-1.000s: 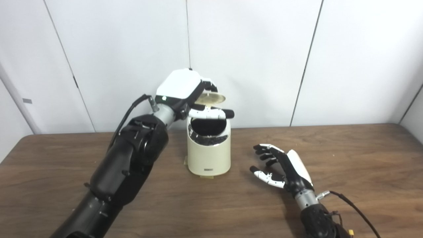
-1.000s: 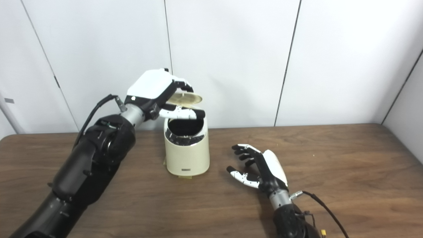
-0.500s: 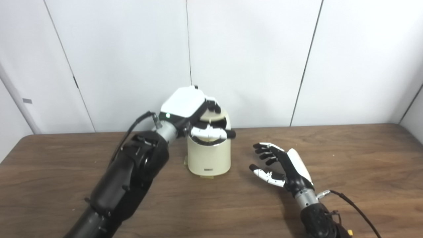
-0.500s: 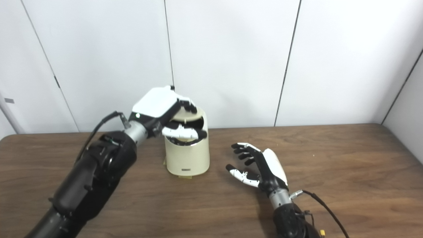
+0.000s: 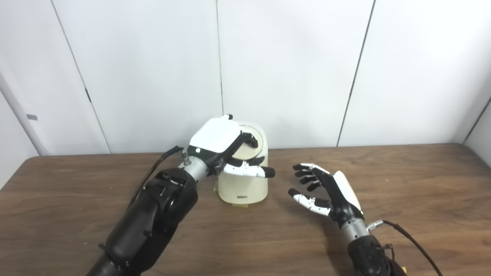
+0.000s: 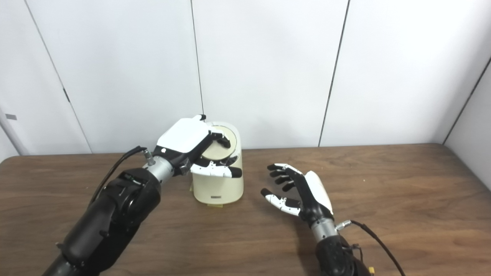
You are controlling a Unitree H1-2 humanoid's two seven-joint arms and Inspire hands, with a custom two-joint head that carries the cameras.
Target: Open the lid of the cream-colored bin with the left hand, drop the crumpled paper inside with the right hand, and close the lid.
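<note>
The lid point(image 5: 251, 140) now lies down on the cream-colored bin point(image 5: 242, 183), where a second ago it was raised clear of the dark opening. The left robot hand point(image 5: 226, 147) has come down with it, fingers curled on the lid, thumb across the bin's front. The right robot hand point(image 5: 326, 189) stays to the bin's right above the table point(image 5: 402, 184), fingers spread, holding nothing.

A lab-like test room: bare white wall panels point(image 5: 287, 69), wooden table point(image 5: 402, 184).
</note>
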